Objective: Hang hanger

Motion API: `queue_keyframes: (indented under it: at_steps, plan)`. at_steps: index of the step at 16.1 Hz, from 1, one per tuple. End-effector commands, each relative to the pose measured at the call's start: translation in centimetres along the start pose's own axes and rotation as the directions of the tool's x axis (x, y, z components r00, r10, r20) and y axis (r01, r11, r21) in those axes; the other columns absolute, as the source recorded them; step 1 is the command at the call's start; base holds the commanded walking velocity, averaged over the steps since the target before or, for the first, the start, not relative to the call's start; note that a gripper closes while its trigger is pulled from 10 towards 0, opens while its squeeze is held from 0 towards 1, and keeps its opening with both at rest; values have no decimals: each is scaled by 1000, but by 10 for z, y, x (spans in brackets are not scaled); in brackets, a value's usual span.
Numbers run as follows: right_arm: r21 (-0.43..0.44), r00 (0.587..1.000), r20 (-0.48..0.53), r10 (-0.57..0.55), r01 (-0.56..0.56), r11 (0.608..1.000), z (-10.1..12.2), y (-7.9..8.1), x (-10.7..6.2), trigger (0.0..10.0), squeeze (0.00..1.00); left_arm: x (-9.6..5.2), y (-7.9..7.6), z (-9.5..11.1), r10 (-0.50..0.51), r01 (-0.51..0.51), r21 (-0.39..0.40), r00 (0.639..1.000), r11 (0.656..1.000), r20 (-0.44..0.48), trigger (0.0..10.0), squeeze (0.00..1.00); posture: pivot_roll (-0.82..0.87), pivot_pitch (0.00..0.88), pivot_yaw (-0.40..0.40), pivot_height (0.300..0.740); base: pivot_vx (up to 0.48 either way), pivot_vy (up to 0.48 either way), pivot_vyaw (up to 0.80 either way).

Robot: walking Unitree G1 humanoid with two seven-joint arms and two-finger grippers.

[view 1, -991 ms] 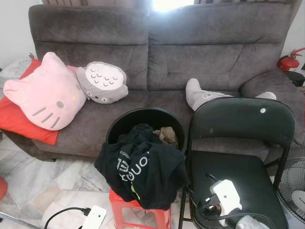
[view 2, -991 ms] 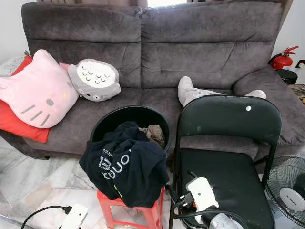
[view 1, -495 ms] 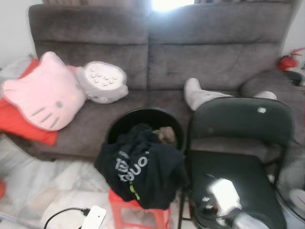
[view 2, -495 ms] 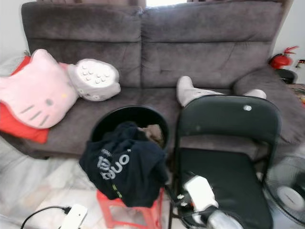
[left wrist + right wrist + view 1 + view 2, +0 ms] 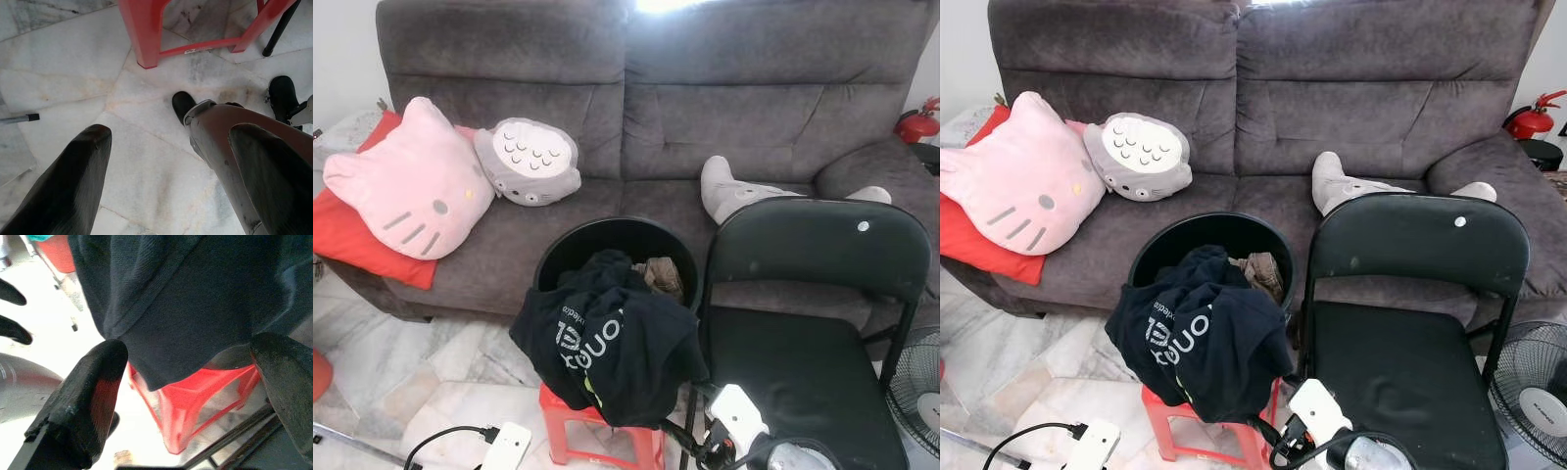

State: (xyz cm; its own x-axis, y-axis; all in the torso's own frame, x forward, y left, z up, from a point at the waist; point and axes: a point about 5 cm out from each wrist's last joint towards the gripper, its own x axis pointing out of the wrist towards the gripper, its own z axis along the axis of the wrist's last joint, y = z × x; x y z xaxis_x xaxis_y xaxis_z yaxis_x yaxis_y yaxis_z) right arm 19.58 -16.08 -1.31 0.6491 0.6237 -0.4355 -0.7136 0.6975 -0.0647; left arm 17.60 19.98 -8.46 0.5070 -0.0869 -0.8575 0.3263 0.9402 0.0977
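A black shirt with white lettering (image 5: 607, 348) spills over the rim of a round black basket (image 5: 607, 228), which stands on a red plastic stool (image 5: 558, 436). In the right wrist view my right gripper (image 5: 190, 350) is open, and the shirt's dark cloth (image 5: 195, 293) hangs just beyond its fingers above the stool (image 5: 195, 396). My right arm's white wrist block (image 5: 736, 413) is low in front of the chair seat, beside the shirt. My left gripper (image 5: 171, 132) hangs open over the marble floor near the stool's legs (image 5: 146, 29).
A black folding chair (image 5: 813, 245) stands right of the basket. Behind is a grey sofa (image 5: 636, 108) with a pink cat cushion (image 5: 411, 186), a grey owl cushion (image 5: 529, 162) and a grey plush (image 5: 734, 196). A fan (image 5: 915, 392) is on the floor.
My right arm's wrist block has moved left and lower, from over the chair seat toward the hanging shirt. The head view shook briefly and has settled.
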Motion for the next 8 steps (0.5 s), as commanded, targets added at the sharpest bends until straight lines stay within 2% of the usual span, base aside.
queue_keyframes:
  at_steps: [1, 3, 8]
  plan:
    - [-25, 999, 16, -50, 50, 998, 3, -7, 0, 10000, 0, -1, 3, -1, 9, -9, -7, 1000, 1000, -1, 10000, 0, -68, 0, 57, 740, 0, 0, 0]
    - [-33, 994, 44, -103, 104, 994, 5, -16, 1, 10000, 0, -1, 3, -1, 8, -8, -5, 1000, 1000, -2, 10000, 0, -69, 0, 58, 740, 0, 0, 0]
    - [-14, 993, 102, -52, 54, 998, 11, -16, 3, 10000, 0, -1, 3, -1, 10, -10, 1, 1000, 1000, -3, 10000, 0, -68, 0, 62, 740, 0, 0, 0]
